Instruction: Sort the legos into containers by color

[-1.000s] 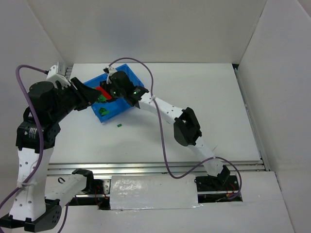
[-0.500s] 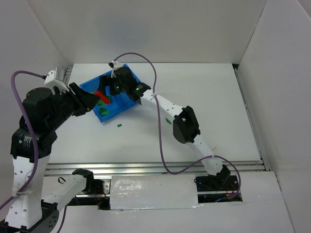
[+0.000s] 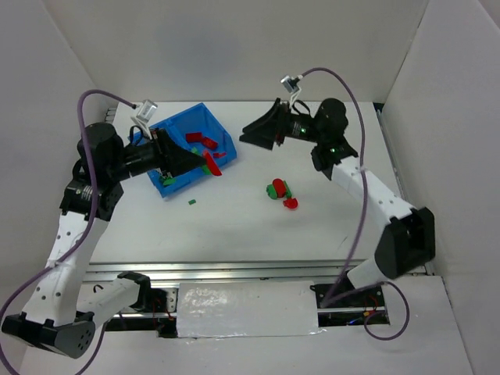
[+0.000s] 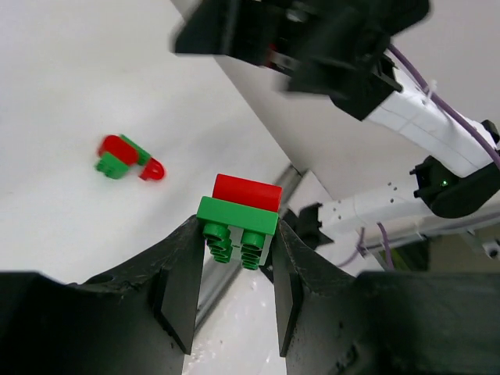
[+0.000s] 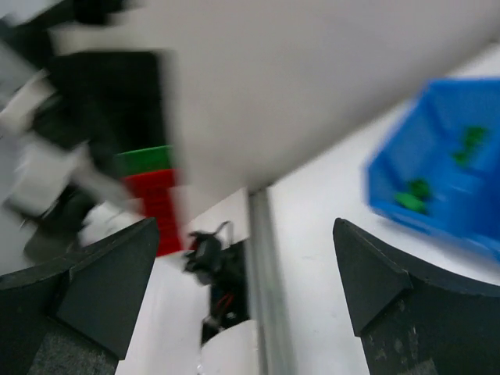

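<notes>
A red-and-green joined brick (image 4: 238,205) is held clenched in the left pincer (image 4: 237,234), off the tabletop (image 3: 328,226) and just right of the near-right wall of the blue bin (image 3: 221,129). Only the green half is clamped between the 2 fingers (image 4: 181,269). The red half stands clear beyond the fingertips, so the stacking axis of the pair runs straight out along the pincer's reach. That exposed red end is aimed toward the right pincer (image 5: 244,230), which is released, its jaws spread wide with nothing between them. It hangs above the tabletop, apart from the brick on its far-right side. In the right wrist view, which is blurred, the pair is seen ahead and to the left of the gap between the jaws rather than centred in it. The coming move is judged to be a pull-apart. The right pincer would have to be brought onto the red half in line with that axis while the green half is kept clamped, and a skewed approach could twist the pair out of the grip. In the bin, red bricks are seen in the far-right compartment and green ones in the near-left. A red-green cluster (image 3: 277,189) and a red brick (image 3: 291,204) lie unsorted on the tabletop nearer the right arm, and a small green piece (image 3: 191,201) lies just near of the bin.
</notes>
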